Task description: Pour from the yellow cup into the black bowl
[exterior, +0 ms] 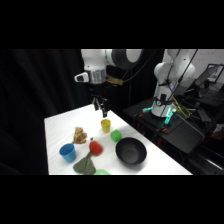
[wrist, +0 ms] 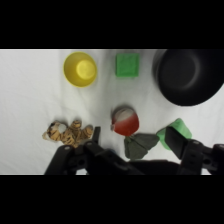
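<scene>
The small yellow cup (exterior: 105, 125) stands upright near the table's far edge; in the wrist view the yellow cup (wrist: 80, 69) shows its inside at upper left. The wide black bowl (exterior: 131, 151) sits nearer the front right, and the black bowl (wrist: 187, 77) fills the wrist view's upper right. My gripper (exterior: 101, 106) hangs in the air high above the table, apart from the yellow cup. In the wrist view the gripper (wrist: 132, 134) is open, with nothing held between its fingers.
Between cup and bowl stands a small green block (exterior: 116, 135). A red object (exterior: 95, 147), a blue cup (exterior: 67, 152), a toy tiger (exterior: 79, 135) and a dark green cloth (exterior: 85, 165) lie to the left. The arm's base (exterior: 162, 102) stands at the upper right.
</scene>
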